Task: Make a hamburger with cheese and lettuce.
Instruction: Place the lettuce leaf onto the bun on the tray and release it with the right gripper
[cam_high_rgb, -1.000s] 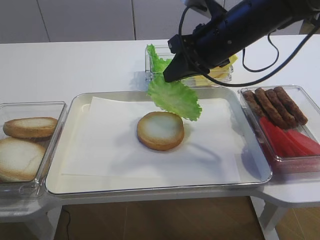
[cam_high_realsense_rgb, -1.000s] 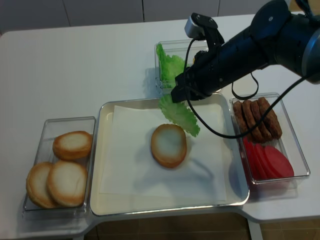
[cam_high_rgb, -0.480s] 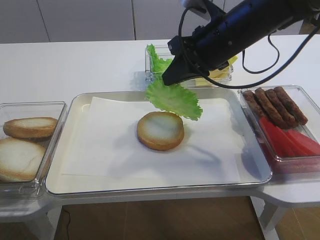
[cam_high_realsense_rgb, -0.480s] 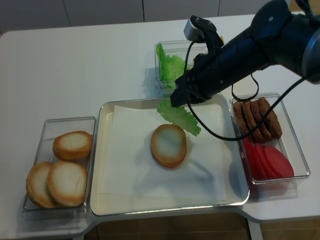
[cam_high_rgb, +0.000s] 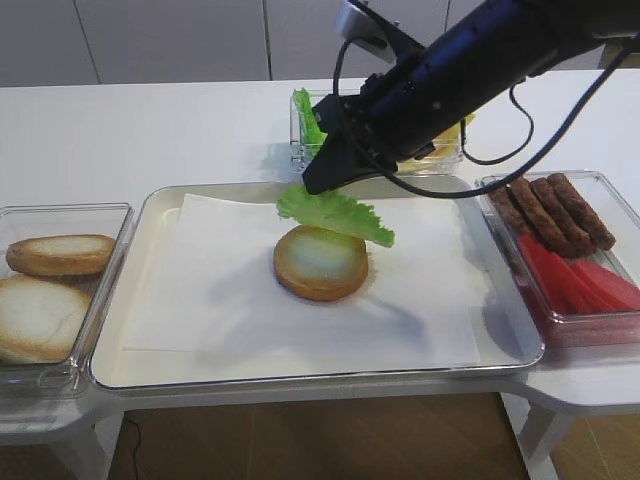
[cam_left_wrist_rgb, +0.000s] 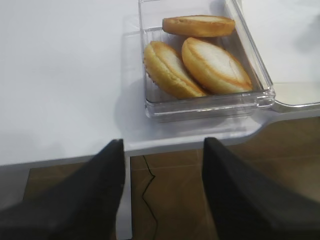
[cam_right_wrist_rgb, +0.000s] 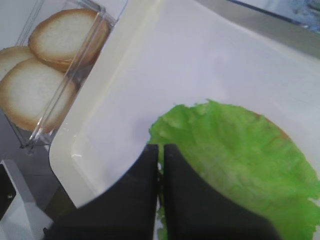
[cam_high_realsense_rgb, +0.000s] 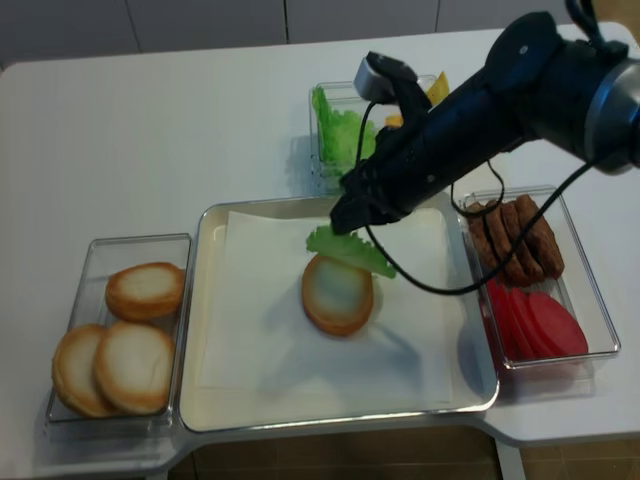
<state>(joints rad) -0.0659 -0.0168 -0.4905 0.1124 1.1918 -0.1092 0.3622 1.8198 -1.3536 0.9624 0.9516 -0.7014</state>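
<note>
Over the last second the ruffled bright green lettuce leaf (cam_high_rgb: 333, 214) has been carried leftward and lowered until it overlaps the far edge of the round pale-faced bun half (cam_high_rgb: 320, 262), so placement looks close. It is pinched by the clenched jaws of the right gripper (cam_high_rgb: 312, 184); the left gripper's jaws (cam_left_wrist_rgb: 162, 175) are spread, empty. The bun rests on white paper in a metal tray (cam_high_rgb: 150, 215) on the white bench (cam_high_rgb: 150, 120), before pale cabinet fronts.

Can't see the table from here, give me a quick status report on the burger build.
Right gripper shut on the lettuce, leaf hanging over the hamburger bun's far edge, not laid down. Left gripper open, parked by the spare buns. Nothing in the way.
</note>
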